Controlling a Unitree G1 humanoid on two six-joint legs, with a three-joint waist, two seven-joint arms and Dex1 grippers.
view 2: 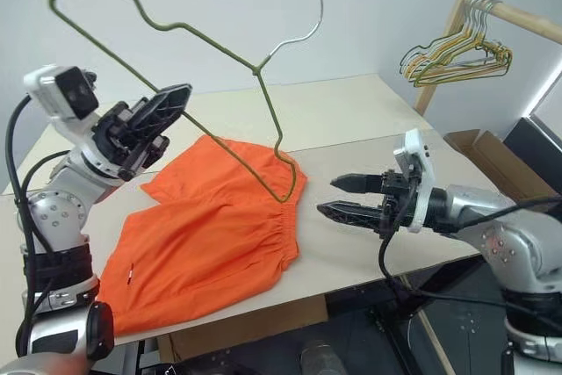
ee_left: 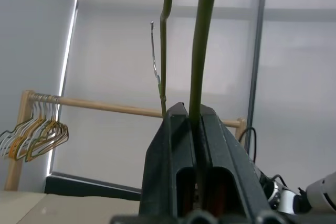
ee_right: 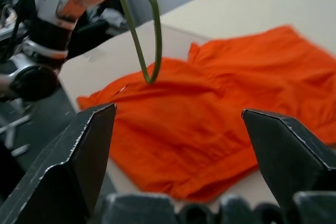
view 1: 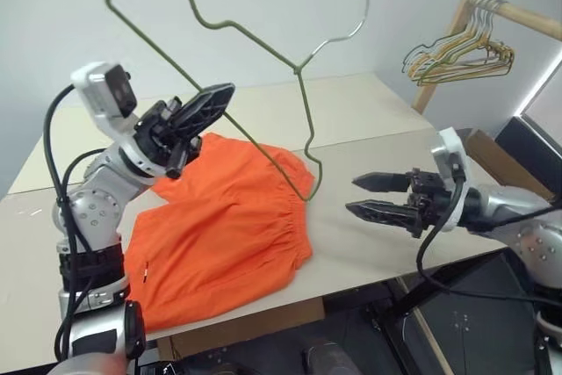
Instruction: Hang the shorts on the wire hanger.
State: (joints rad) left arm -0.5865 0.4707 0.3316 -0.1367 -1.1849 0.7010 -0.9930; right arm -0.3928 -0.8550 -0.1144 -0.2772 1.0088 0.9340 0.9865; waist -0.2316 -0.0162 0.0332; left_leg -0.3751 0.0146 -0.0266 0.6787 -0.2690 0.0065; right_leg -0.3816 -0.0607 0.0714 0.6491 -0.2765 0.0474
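L claw (view 1: 204, 104) clamped shut on the wire hanger (view 1: 303, 120), gripping one of the long wire sides; L wrist view shows the wire pinched between the two fingers (ee_left: 170, 145). Hanger held up in the air, tilted, hook (view 1: 351, 2) uppermost. Its far shoulder sticks up and out over the L arm, the other bend hangs lowest and sits at the shorts' waistband; can't tell if it touches the fabric.

Shorts (view 1: 219, 226) = landmark. Bright orange, lying flat-ish and rumpled on the surface (view 1: 369, 111), gathered elastic waistband (view 1: 290, 217) on the side facing the R claw, one leg reaching the surface's near edge. Not on the hanger yet, no wire through them.

R claw (view 1: 376, 195) wide apart, empty, roughly level, tips aimed at the shorts' waistband, clear of it w/ bare surface between. R wrist view: both fingers spread w/ shorts in the gap beyond.

Behind and well away from the shorts, past the surface's far corner: wooden rack (view 1: 509, 15) w/ a bunch of hangers (view 1: 461, 54), green/yellow/tan.
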